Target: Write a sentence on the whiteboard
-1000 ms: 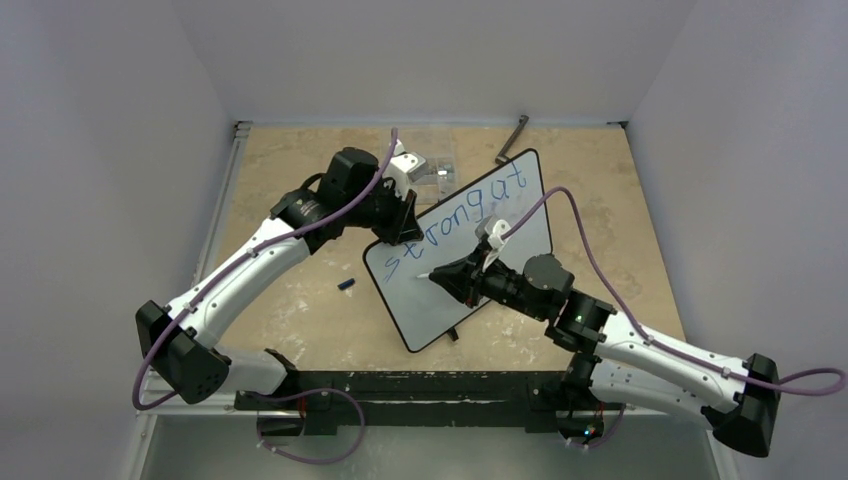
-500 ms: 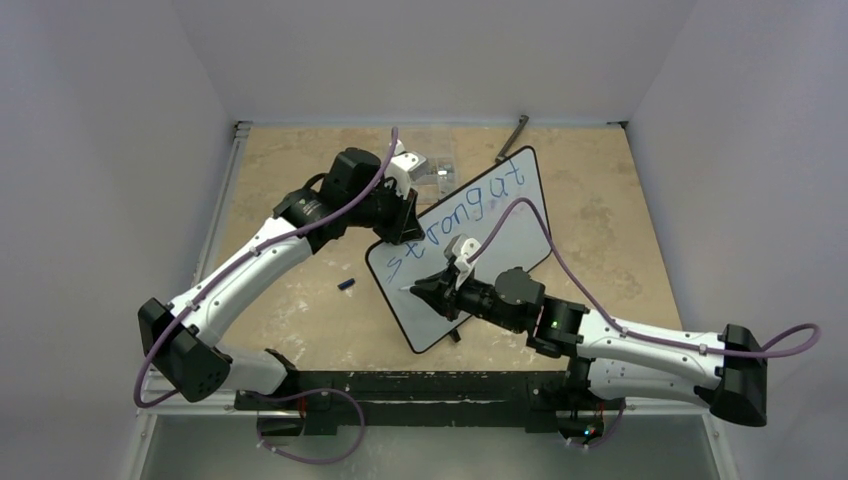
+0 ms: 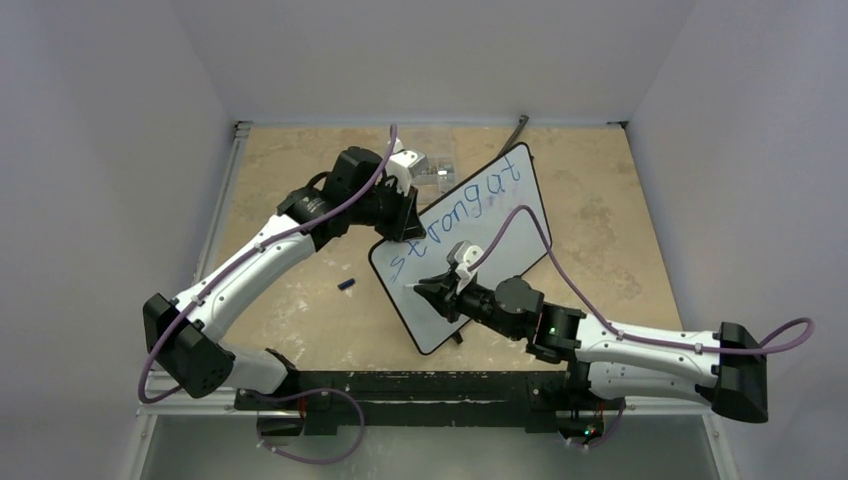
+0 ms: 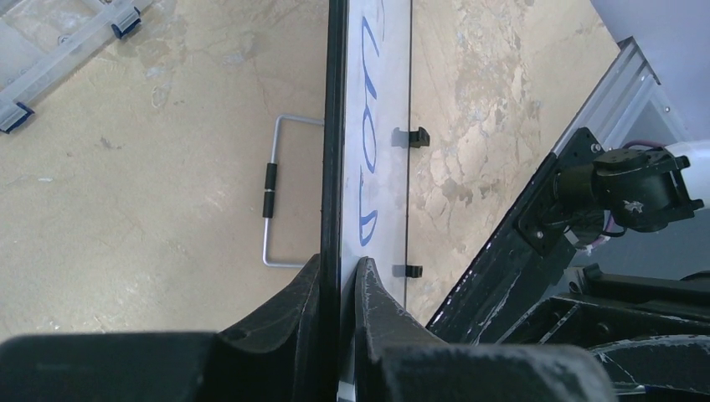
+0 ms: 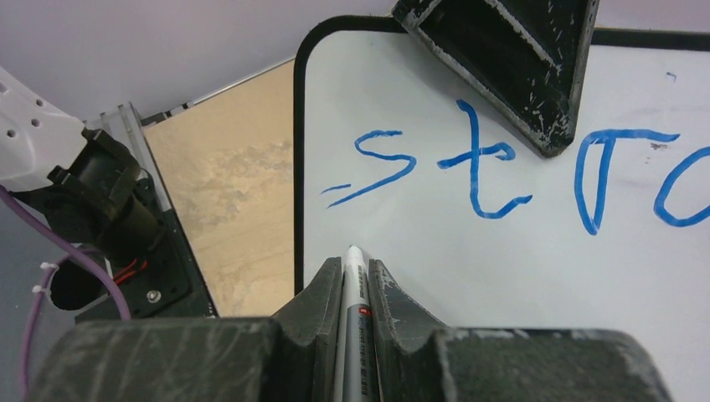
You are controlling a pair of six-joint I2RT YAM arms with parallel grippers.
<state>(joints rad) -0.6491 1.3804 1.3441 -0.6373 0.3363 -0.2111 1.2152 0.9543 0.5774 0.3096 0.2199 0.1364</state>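
**Second row awaited on tilted whiteboard**
Left fingers pinched its edge above the bench; right fingers clamped a marker under the sentence, likely needing tip contact next.

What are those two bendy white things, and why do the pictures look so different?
They are two robot arms, each ending in a two-finger gripper. One picture looks down from above on the tan table. The other two come from small cameras on the wrists. The left gripper pinches the edge of the whiteboard. The right gripper is shut on a marker, with the tip close to the board, just under the blue writing, which reads "strongat". A small dark blue piece, maybe a cap, lies on the table.
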